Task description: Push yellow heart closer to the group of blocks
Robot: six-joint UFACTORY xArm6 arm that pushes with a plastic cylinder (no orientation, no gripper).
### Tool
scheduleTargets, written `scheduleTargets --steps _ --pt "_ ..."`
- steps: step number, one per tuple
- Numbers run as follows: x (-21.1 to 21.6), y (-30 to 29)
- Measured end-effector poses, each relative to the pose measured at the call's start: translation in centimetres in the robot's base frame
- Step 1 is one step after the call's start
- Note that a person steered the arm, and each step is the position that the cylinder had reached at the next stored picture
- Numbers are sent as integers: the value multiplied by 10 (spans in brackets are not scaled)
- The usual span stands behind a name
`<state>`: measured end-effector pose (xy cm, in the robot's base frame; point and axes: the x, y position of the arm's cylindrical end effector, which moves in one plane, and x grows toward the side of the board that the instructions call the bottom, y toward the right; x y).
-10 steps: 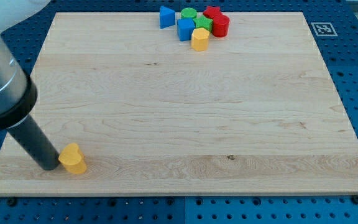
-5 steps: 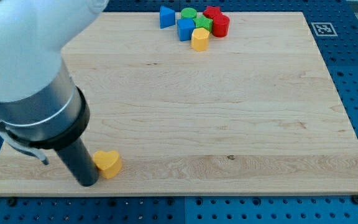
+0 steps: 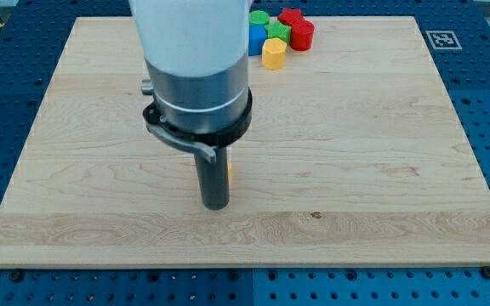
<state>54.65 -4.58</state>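
My tip (image 3: 216, 205) rests on the wooden board (image 3: 381, 153), left of centre in its lower half. The yellow heart (image 3: 230, 172) is almost wholly hidden behind the rod; only a thin orange-yellow sliver shows at the rod's right edge, touching it. The group of blocks sits at the view's top: a yellow block (image 3: 274, 53), a green star-like block (image 3: 278, 32), a green round block (image 3: 259, 18), a red cylinder (image 3: 303, 35), a red block (image 3: 291, 15) and a blue block (image 3: 256, 38). The arm hides the group's left part.
The arm's grey and white body (image 3: 196, 68) covers the board's upper middle-left. A black-and-white marker tag (image 3: 443, 39) sits at the board's top right corner. Blue perforated table surrounds the board.
My tip and the yellow heart have moved right and upward from the board's bottom left corner to the lower middle. The heart is now mostly hidden behind the rod.
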Motion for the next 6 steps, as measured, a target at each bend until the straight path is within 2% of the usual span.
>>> scheduleTargets --steps 1,2,3,6 --pt "-25 -23" --pt "-59 -22" --pt "-71 1" --pt "-57 92"
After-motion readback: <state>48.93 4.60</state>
